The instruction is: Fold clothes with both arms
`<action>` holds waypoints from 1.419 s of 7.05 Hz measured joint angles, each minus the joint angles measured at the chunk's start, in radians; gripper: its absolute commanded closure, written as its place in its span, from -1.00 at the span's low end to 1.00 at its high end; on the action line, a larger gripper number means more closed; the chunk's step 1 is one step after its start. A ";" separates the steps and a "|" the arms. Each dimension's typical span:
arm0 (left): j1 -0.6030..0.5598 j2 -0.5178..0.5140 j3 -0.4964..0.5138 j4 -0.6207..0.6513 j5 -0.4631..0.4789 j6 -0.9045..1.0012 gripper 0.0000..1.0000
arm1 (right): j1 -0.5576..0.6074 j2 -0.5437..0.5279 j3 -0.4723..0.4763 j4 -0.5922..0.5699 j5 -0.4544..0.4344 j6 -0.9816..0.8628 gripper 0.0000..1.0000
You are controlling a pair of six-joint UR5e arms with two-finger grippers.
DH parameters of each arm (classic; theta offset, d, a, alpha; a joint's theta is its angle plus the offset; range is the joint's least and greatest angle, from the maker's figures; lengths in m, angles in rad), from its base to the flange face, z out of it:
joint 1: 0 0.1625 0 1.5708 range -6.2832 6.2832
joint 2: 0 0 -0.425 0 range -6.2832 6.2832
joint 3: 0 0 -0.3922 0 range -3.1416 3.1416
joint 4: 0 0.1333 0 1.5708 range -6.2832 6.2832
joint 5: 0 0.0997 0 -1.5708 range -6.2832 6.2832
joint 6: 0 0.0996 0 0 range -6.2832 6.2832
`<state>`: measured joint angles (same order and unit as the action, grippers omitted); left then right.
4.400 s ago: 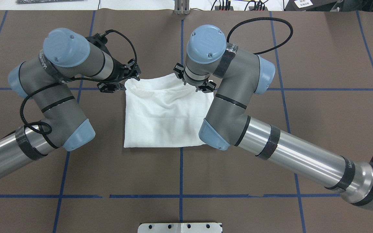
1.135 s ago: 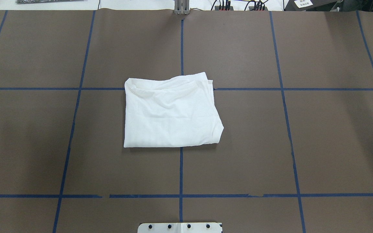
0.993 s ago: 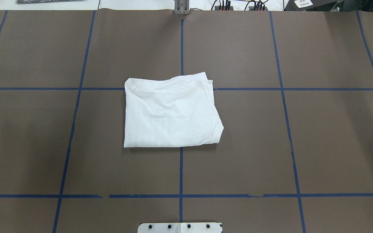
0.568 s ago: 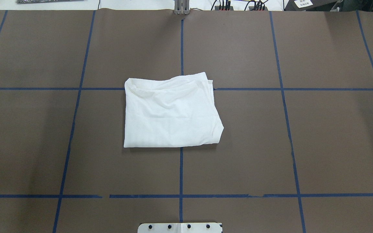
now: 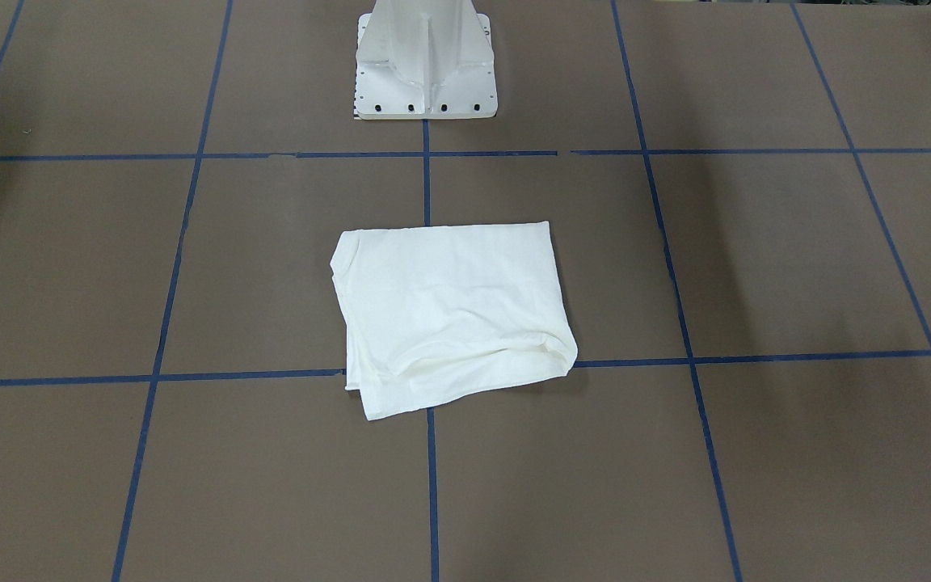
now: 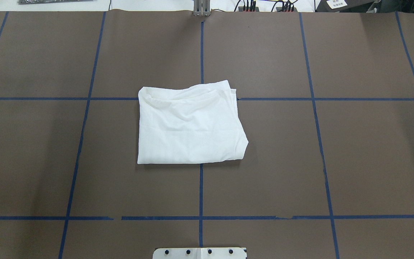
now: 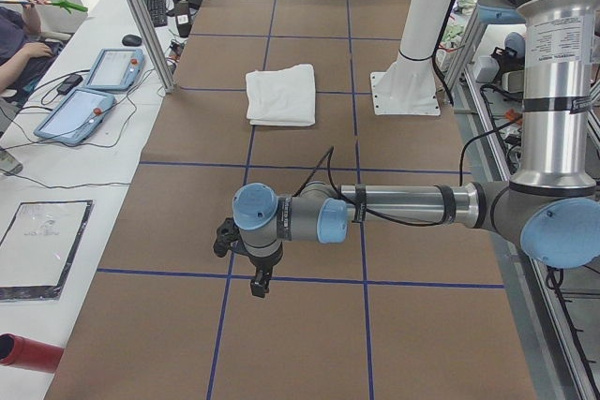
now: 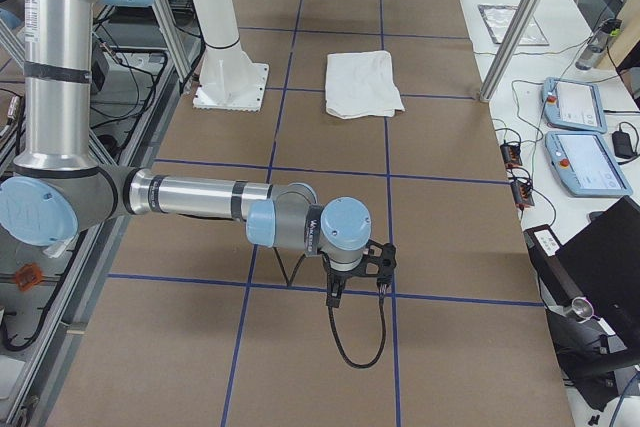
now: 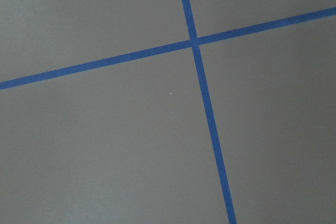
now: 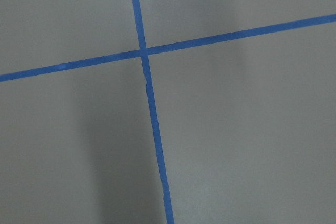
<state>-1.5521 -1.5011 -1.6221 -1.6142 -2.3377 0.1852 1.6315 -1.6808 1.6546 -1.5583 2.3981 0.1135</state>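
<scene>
Overhead exterior centre: T-shirt (image 6: 191,124) is laid folded, seemingly finished, so left gripper (image 7: 242,261) and right gripper (image 8: 360,282) are held well apart from it; their opening cannot be told.

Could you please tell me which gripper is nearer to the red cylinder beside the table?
Left. The left gripper hovers at the left end of the table, where the red cylinder lies alongside; the right gripper hovers at the opposite end, beyond the folded T-shirt.
</scene>
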 measured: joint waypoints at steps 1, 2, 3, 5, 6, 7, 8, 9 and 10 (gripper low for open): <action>0.000 0.001 0.000 -0.001 0.000 0.000 -1.00 | 0.000 0.002 0.000 0.021 -0.017 0.003 -1.00; 0.001 0.001 -0.001 -0.001 0.000 0.000 -1.00 | -0.001 0.006 0.002 0.032 -0.030 0.004 -1.00; 0.001 0.001 -0.001 -0.002 0.000 0.001 -1.00 | -0.001 0.008 0.004 0.036 -0.034 0.005 -1.00; 0.001 0.001 -0.002 -0.003 -0.001 0.003 -1.00 | -0.001 0.009 0.006 0.038 -0.035 0.007 -1.00; 0.001 0.001 0.001 -0.002 -0.010 -0.002 -1.00 | -0.001 0.009 0.006 0.038 -0.034 0.007 -1.00; 0.001 0.001 0.005 -0.002 -0.025 -0.032 -1.00 | -0.001 0.009 0.006 0.038 -0.033 0.008 -1.00; 0.001 0.001 0.004 -0.001 -0.036 -0.099 -1.00 | -0.001 0.009 0.007 0.038 -0.033 0.008 -1.00; 0.001 0.001 0.003 -0.001 -0.041 -0.164 -1.00 | -0.001 0.010 0.008 0.038 -0.031 0.008 -1.00; 0.001 0.001 0.001 -0.001 -0.042 -0.211 -1.00 | -0.001 0.010 0.008 0.037 -0.029 0.008 -1.00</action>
<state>-1.5509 -1.5002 -1.6211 -1.6153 -2.3800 -0.0260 1.6306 -1.6710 1.6625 -1.5211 2.3688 0.1219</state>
